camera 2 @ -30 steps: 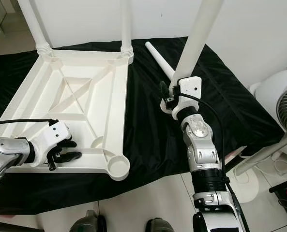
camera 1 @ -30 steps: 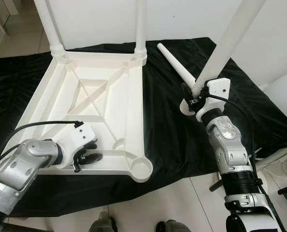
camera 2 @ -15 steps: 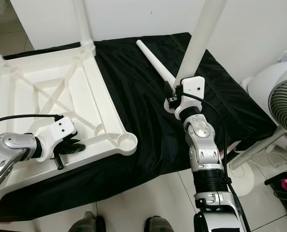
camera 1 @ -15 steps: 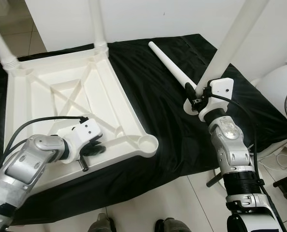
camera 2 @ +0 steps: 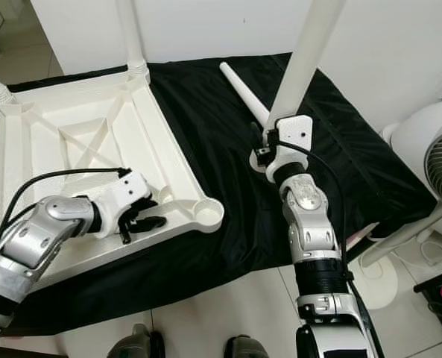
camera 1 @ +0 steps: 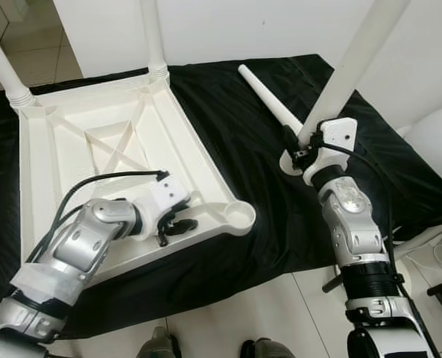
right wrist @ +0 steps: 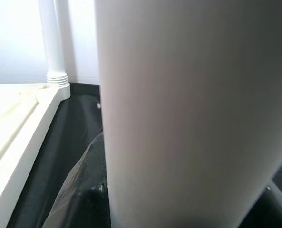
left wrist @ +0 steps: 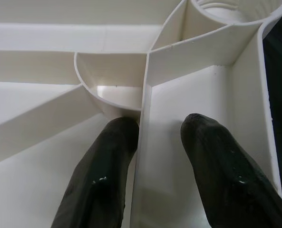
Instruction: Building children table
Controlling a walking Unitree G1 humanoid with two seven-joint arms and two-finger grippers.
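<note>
Upturned white tabletop (camera 1: pixel 94 142) on black cloth (camera 1: pixel 228 127), left gripper (camera 1: pixel 174 224) open astride its near rib beside the empty corner socket (camera 1: pixel 239 216), right gripper (camera 1: pixel 299 149) clamped on an upright leg (camera 1: pixel 351 71), 1 spare leg (camera 1: pixel 269 104) lying just right of the tabletop.

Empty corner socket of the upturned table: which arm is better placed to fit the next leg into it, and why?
Right. The right gripper already holds a leg upright beside the empty socket; the left gripper is open astride the tabletop rib.

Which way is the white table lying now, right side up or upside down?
Upside down. The table shows its ribbed underside, two fitted legs point upward from its far corners, and the near corner socket is empty.
</note>
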